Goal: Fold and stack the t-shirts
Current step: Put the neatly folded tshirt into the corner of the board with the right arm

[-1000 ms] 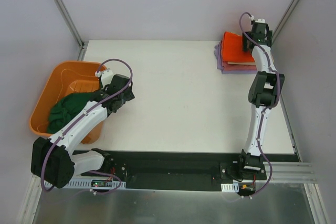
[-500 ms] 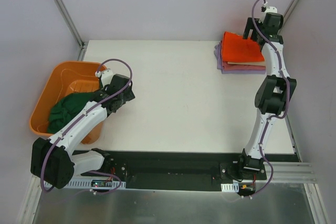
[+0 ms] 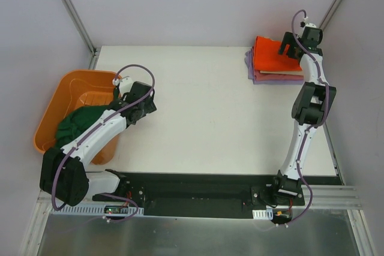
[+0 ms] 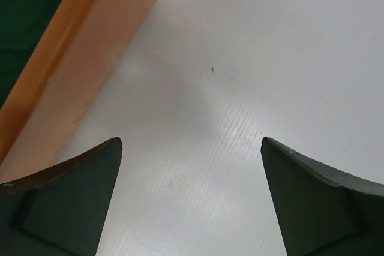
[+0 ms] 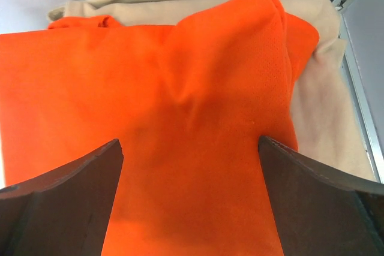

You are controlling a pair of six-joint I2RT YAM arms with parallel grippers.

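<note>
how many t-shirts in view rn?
5. Stack at far right: orange shirt on top, tan shirt, pink-red shirt and lavender shirt under it. Dark green shirt bunched in the orange tub, left. More may hide beneath it.

The tub (image 3: 71,83) sits at the left edge of the counter (image 3: 210,112), nearer the front than the back; a crumpled t-shirt (image 3: 81,123) lies inside it, in the near half; the left jaws hang over bare counter just to the right of the tub's right wall, apart from it; the stack of folded t-shirts (image 3: 264,75) lies in the far right corner of the counter, well apart from the tub; the top t-shirt (image 5: 180,88) lies on the t-shirt beneath it (image 5: 324,88), which shows past its far and right edges; the right jaws stand above the stack's far right part, over the top t-shirt.
</note>
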